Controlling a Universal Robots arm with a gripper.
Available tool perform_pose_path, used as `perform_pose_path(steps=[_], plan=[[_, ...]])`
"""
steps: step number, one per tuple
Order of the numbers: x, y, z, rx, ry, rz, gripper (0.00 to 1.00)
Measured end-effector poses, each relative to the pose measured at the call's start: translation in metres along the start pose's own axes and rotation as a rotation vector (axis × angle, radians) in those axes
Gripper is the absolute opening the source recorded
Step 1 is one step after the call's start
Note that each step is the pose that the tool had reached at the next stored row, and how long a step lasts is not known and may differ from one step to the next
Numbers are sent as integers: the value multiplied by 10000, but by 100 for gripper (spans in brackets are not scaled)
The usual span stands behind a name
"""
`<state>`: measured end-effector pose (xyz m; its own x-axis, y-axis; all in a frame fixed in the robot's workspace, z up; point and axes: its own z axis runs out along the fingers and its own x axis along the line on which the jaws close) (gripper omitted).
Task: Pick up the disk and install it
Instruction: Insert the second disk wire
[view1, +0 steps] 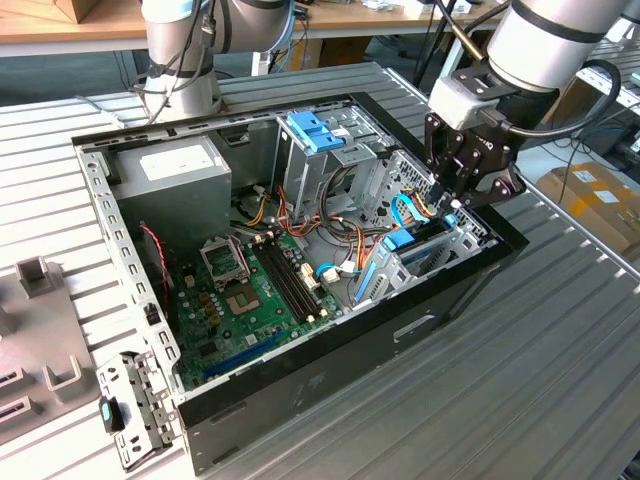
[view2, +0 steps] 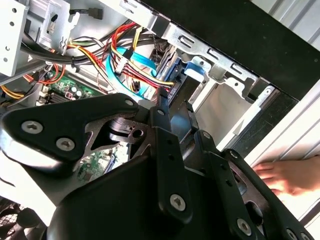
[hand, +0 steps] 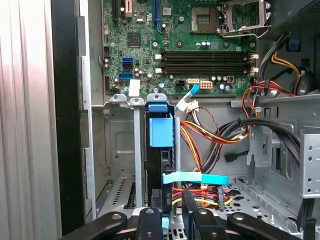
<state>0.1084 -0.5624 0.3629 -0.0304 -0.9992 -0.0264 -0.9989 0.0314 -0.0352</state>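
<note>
First wrist view: the black hand (hand: 172, 212) hangs just above the disk (hand: 161, 150), a dark slab in a light-blue plastic bracket, standing edgewise in the grey metal drive cage (hand: 120, 145). Its fingers are partly apart.

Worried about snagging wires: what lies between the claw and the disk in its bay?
Nothing: a light-blue flat cable loops beside the disk, which stands edge-on in its slot. Red and yellow wires bunch just beside it.
</note>
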Motion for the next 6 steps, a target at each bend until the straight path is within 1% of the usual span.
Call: perform_pose_path(steps=[6], plan=[[0, 9, -1, 0, 1, 0, 30]])
